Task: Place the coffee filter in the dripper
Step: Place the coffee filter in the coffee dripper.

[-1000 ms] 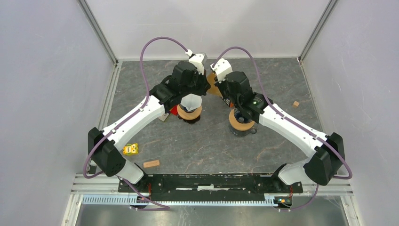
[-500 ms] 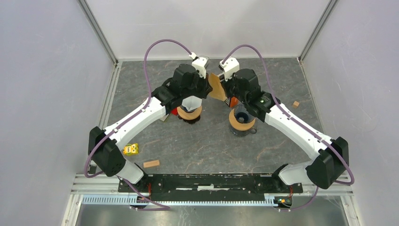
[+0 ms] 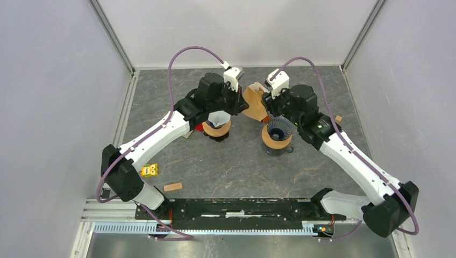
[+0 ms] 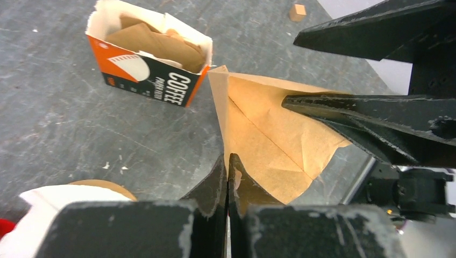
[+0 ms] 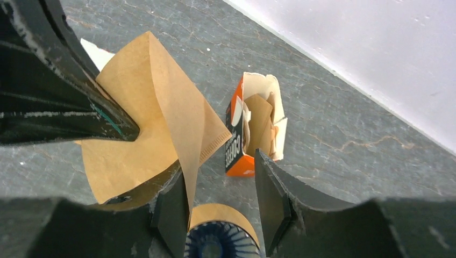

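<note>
The brown paper coffee filter [image 3: 254, 102] hangs in the air between my two grippers, partly spread open. My left gripper [image 4: 227, 158] is shut on the filter [image 4: 269, 129], pinching its lower edge. My right gripper [image 5: 220, 166] stands open. One wall of the filter [image 5: 145, 123] rests against the inner face of its left finger, and the other finger is apart from it. The blue ribbed dripper [image 3: 279, 130], with a wooden collar, stands on the table just below and to the right of the filter. It also shows under my right gripper in the right wrist view [image 5: 220, 244].
An orange box of filters [image 5: 253, 129] stands open behind the dripper. A second dripper with a white filter [image 3: 217, 122] sits under my left arm. A yellow toy [image 3: 149, 170], a wooden block [image 3: 172, 187] and a small cube [image 3: 338, 119] lie on the table.
My right gripper has opened and its arm has swung to the right, uncovering the blue dripper. The filter has spread wider. My left gripper has stayed shut on it.
</note>
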Robot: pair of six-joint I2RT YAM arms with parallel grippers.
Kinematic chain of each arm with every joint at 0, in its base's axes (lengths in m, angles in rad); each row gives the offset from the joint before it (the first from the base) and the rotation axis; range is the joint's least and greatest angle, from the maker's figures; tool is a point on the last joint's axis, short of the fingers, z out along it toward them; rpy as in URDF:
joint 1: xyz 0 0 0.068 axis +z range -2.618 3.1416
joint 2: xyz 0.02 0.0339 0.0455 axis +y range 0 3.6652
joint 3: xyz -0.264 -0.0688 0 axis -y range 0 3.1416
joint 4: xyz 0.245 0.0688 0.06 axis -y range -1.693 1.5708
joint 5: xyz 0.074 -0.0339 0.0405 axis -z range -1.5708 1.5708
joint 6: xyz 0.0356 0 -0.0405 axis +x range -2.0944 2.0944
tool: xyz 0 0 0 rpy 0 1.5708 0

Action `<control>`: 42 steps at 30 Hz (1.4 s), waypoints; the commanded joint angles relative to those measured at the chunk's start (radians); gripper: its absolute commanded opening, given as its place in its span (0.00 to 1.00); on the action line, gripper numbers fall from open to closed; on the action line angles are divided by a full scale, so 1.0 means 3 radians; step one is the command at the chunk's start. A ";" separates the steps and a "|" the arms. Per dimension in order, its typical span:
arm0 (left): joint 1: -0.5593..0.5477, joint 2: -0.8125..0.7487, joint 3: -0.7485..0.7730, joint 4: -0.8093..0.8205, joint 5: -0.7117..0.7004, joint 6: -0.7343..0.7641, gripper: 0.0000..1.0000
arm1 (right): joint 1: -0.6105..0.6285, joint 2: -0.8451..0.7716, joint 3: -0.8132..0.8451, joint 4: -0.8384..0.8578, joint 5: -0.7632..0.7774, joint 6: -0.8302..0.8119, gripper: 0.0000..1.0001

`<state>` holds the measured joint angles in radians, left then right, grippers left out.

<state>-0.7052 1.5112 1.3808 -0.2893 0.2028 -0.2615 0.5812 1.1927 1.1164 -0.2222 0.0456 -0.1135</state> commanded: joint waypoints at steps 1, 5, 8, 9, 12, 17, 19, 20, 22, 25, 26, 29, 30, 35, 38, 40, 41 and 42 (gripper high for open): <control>-0.0056 0.0011 0.0234 0.0023 0.0382 -0.0239 0.02 | -0.0073 -0.0310 -0.0113 -0.0160 -0.0143 -0.0330 0.52; -0.0145 0.0178 0.0434 -0.0192 0.0429 -0.0357 0.02 | -0.0106 -0.0522 -0.0164 -0.0428 -0.0327 -0.0619 0.53; -0.0279 0.0333 0.0591 -0.0373 0.0449 -0.0428 0.02 | -0.0119 -0.0660 -0.0198 -0.0649 -0.0387 -0.0784 0.53; -0.0326 0.0373 0.0634 -0.0408 0.0445 -0.0444 0.02 | -0.0134 -0.0701 -0.0211 -0.0713 -0.0384 -0.0826 0.53; -0.0431 0.0491 0.0728 -0.0507 0.0449 -0.0492 0.02 | -0.0185 -0.0829 -0.0283 -0.0920 -0.0384 -0.0929 0.53; -0.0511 0.0634 0.0876 -0.0639 0.0486 -0.0609 0.02 | -0.0280 -0.0946 -0.0395 -0.1131 -0.0498 -0.0936 0.56; -0.0536 0.0655 0.0889 -0.0658 0.0481 -0.0627 0.02 | -0.0303 -0.0969 -0.0420 -0.1180 -0.0530 -0.0931 0.57; -0.0548 0.0661 0.0892 -0.0675 0.0471 -0.0635 0.02 | -0.0313 -0.0979 -0.0437 -0.1199 -0.0546 -0.0931 0.57; -0.0568 0.0670 0.0875 -0.0695 0.0437 -0.0646 0.02 | -0.0332 -0.0999 -0.0479 -0.1208 -0.0579 -0.0926 0.57; -0.0577 0.0704 0.0874 -0.0737 0.0415 -0.0662 0.02 | -0.0366 -0.0996 -0.0566 -0.1180 -0.0615 -0.0889 0.58; -0.0579 0.0718 0.0869 -0.0747 0.0413 -0.0663 0.02 | -0.0384 -0.0992 -0.0596 -0.1169 -0.0624 -0.0872 0.58; -0.0579 0.0788 0.0869 -0.0759 0.0459 -0.0706 0.02 | -0.0447 -0.0962 -0.0662 -0.1156 -0.0611 -0.0842 0.58; -0.0579 0.0825 0.0874 -0.0759 0.0487 -0.0718 0.02 | -0.0477 -0.0951 -0.0668 -0.1161 -0.0611 -0.0834 0.58; -0.0584 0.0913 0.0854 -0.0759 0.0600 -0.0804 0.02 | -0.0552 -0.0920 -0.0611 -0.1260 -0.0746 -0.0841 0.58; -0.0588 0.0906 0.0824 -0.0764 0.0604 -0.0809 0.02 | -0.0562 -0.0894 -0.0563 -0.1333 -0.0848 -0.0875 0.59; -0.0587 0.0904 0.0814 -0.0760 0.0603 -0.0804 0.02 | -0.0567 -0.0877 -0.0555 -0.1354 -0.0922 -0.0885 0.60; -0.0588 0.0912 0.0810 -0.0762 0.0598 -0.0801 0.02 | -0.0566 -0.0872 -0.0556 -0.1356 -0.0938 -0.0886 0.61; -0.0589 0.0919 0.0813 -0.0764 0.0593 -0.0800 0.02 | -0.0567 -0.0869 -0.0556 -0.1351 -0.0923 -0.0890 0.61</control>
<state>-0.8738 1.7947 1.6077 -0.5308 0.3508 -0.4599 0.4160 0.9245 0.9176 -0.6209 -0.1875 -0.3729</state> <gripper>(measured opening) 0.025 0.604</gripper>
